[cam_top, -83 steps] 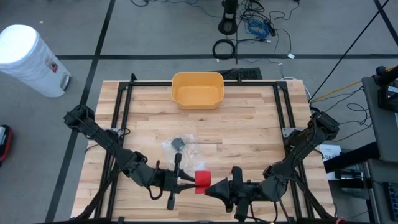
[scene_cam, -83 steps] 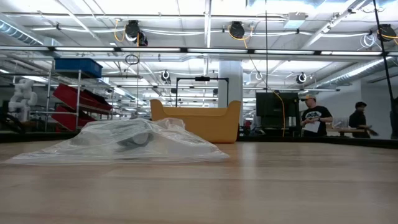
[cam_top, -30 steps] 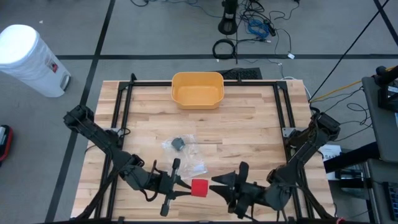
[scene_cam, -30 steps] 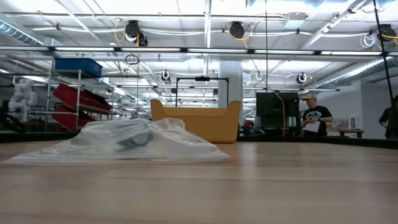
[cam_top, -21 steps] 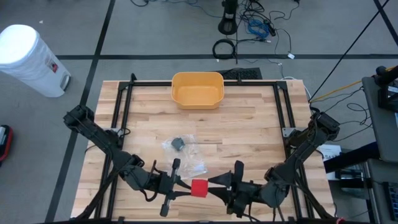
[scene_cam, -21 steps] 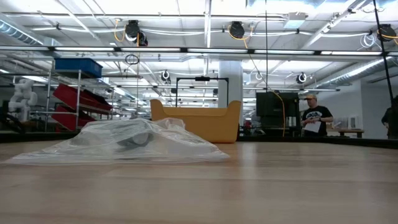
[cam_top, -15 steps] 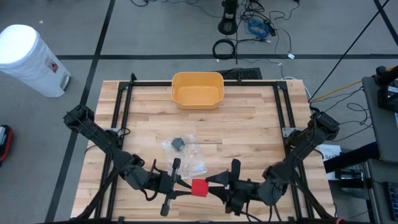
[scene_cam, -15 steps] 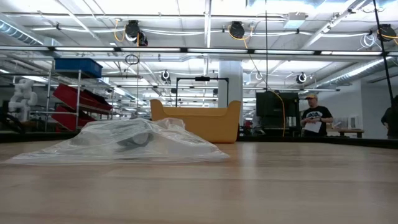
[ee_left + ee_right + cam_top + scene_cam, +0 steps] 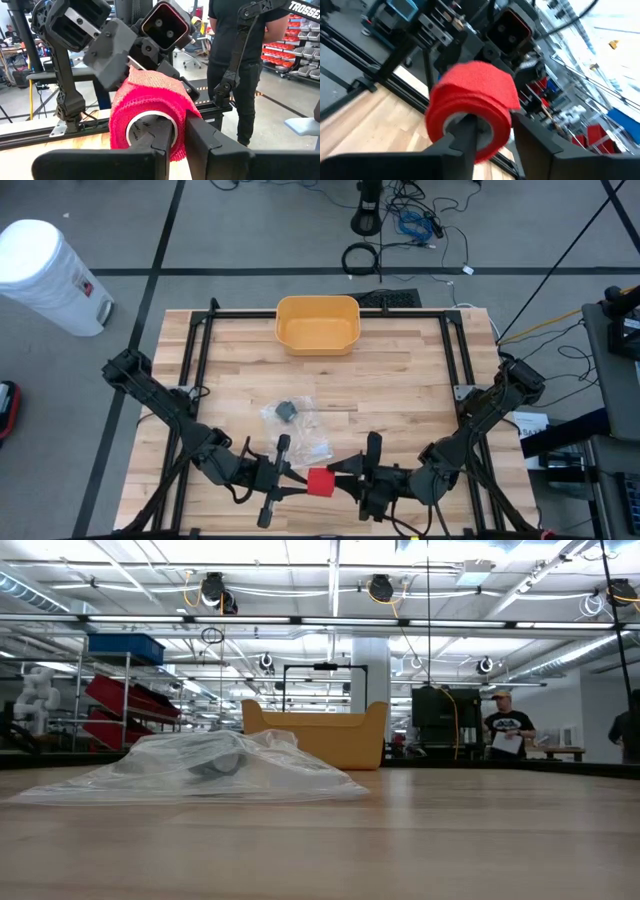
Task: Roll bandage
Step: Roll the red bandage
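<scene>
With the red bandage roll (image 9: pixel 320 481) between them near the desk's (image 9: pixel 400 390) front edge, the left tool (image 9: pixel 297 476) pinches its wall and the right tool (image 9: pixel 340 476) is closing on it, each with one finger inside the core. The roll's far side stays hidden in each wrist view; the low view misses it.

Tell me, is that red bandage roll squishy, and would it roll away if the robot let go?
Probably a bit squishy: the red fabric bandage roll has soft, fuzzy woven layers, though its pale hollow core likely keeps it round. It looks light. Its round shape suggests it could roll on the wooden table, but the left gripper and right gripper each have a finger through the core.
</scene>
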Tool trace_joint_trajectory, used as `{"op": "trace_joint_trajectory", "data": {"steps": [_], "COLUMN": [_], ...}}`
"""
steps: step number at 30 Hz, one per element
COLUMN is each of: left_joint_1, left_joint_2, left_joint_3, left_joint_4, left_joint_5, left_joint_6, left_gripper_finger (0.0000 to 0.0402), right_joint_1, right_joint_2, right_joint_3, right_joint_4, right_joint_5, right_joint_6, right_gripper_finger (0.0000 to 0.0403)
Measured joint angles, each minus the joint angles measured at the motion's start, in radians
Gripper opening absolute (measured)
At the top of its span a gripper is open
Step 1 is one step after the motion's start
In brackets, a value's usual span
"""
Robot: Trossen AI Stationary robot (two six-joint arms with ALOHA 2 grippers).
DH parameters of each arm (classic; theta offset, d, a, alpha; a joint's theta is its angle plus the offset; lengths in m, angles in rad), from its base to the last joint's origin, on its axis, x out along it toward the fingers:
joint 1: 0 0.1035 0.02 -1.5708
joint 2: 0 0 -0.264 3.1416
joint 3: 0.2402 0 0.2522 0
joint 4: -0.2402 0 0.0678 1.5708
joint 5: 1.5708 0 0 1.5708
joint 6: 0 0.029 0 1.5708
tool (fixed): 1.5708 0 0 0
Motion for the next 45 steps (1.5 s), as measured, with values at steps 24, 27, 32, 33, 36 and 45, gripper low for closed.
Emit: {"op": "trace_joint_trajectory", "data": {"steps": [24,27,32,33,36,45], "left_joint_1": [-0.01,-0.025,-0.055,-0.062,-0.083,-0.116], "left_joint_2": [0.0,-0.002,-0.025,-0.029,-0.042,-0.045], "left_joint_3": [0.0,0.0,0.0,0.0,0.0,0.0], "left_joint_4": [-0.001,-0.002,-0.029,-0.037,-0.059,0.022], "left_joint_5": [0.018,0.017,-0.009,-0.028,-0.087,-0.138], "left_joint_6": [-0.008,-0.007,-0.011,-0.011,-0.011,-0.011], "left_gripper_finger": [0.011,0.0122,0.0125,0.0125,0.0125,0.0125], "right_joint_1": [-0.005,-0.004,-0.002,0.0,0.002,0.002], "right_joint_2": [0.0,0.0,0.0,0.0,0.0,0.0], "right_joint_3": [0.0,0.0,0.0,0.0,0.0,0.0], "right_joint_4": [0.0,-0.001,0.001,0.0,-0.001,-0.002], "right_joint_5": [-0.055,-0.056,-0.055,-0.054,-0.051,-0.046], "right_joint_6": [0.001,-0.001,-0.001,-0.003,-0.004,-0.017], "right_gripper_finger": [0.0028,0.0029,0.0028,0.0028,0.0028,0.0028]}}
